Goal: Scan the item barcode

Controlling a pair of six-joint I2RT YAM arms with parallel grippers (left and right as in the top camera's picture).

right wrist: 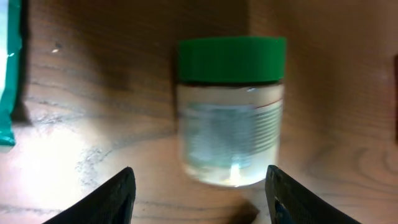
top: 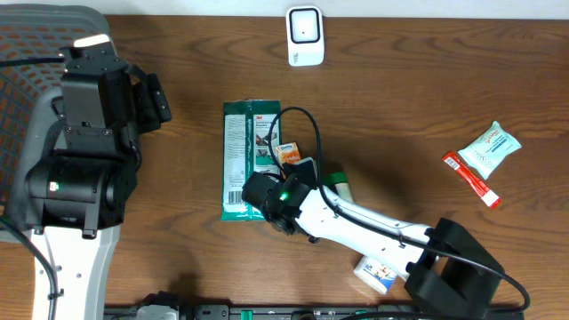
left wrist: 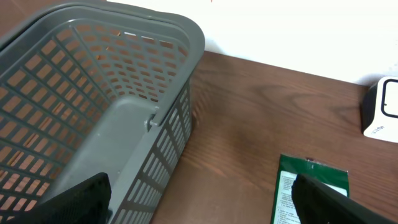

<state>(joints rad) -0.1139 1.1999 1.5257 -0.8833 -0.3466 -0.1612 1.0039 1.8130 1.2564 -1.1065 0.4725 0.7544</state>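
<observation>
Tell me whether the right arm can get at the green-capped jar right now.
Probably yes. The jar lies on the table just ahead of the right gripper, whose fingers stand apart; nothing sits between them.

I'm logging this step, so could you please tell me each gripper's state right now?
Left gripper: open, holding nothing.
Right gripper: open, the jar lies at its jaws, not gripped.

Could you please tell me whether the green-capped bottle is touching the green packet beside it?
Apart. The right wrist view shows a wide strip of bare table between the bottle and the edge of the packet.
</observation>
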